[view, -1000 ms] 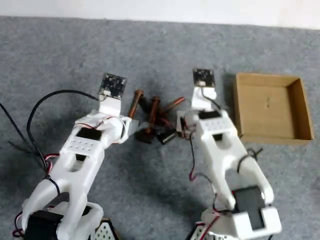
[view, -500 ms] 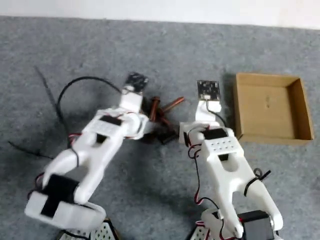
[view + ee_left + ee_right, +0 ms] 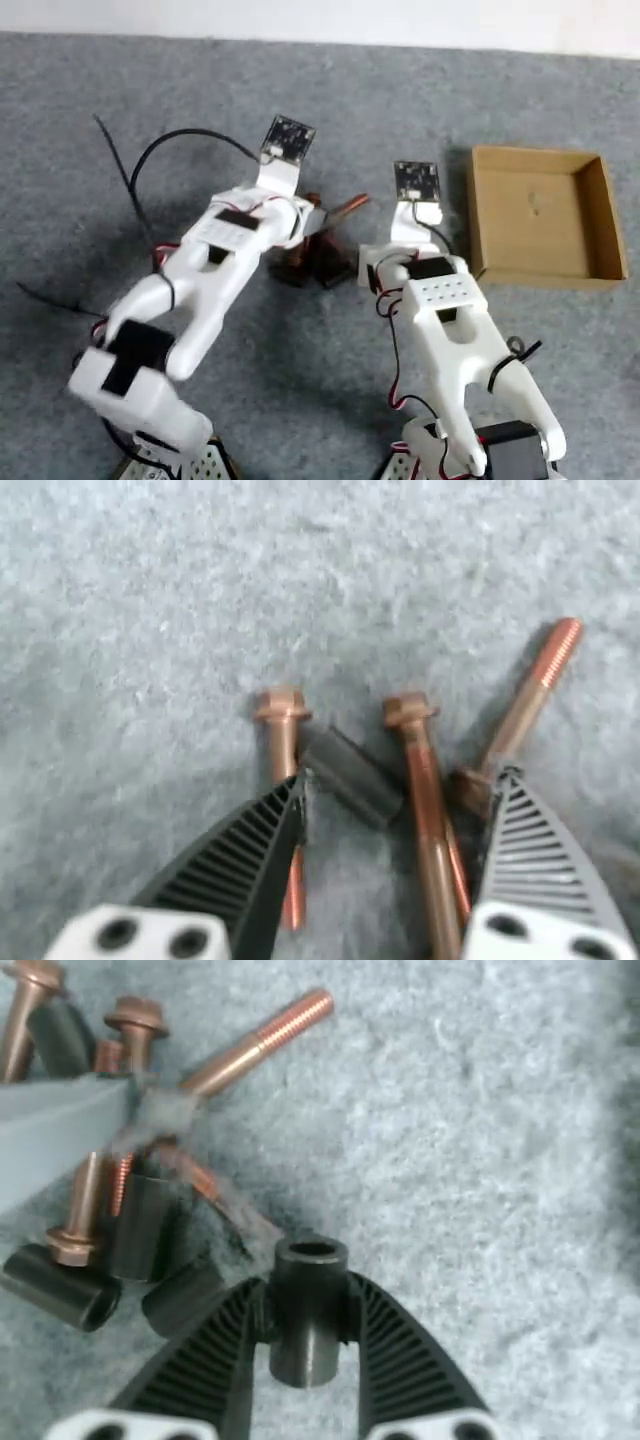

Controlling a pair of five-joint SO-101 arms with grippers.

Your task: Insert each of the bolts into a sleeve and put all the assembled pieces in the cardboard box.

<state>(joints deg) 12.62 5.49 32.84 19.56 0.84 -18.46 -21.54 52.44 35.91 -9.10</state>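
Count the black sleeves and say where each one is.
5. One sleeve sits in the right gripper. Three lie close together near it. One is farther off, between two bolts. More may be hidden under the bolts.

The cardboard box (image 3: 540, 215) is shallow, brown and open-topped, its bare floor showing. Well apart from the box, to its left, copper-coloured flanged bolts (image 3: 345, 208) and black tubular sleeves (image 3: 62, 1288) lie jumbled on their sides. One sleeve (image 3: 308, 1260) stands upright, clamped in the right gripper (image 3: 306, 1295), on the heap's box side.
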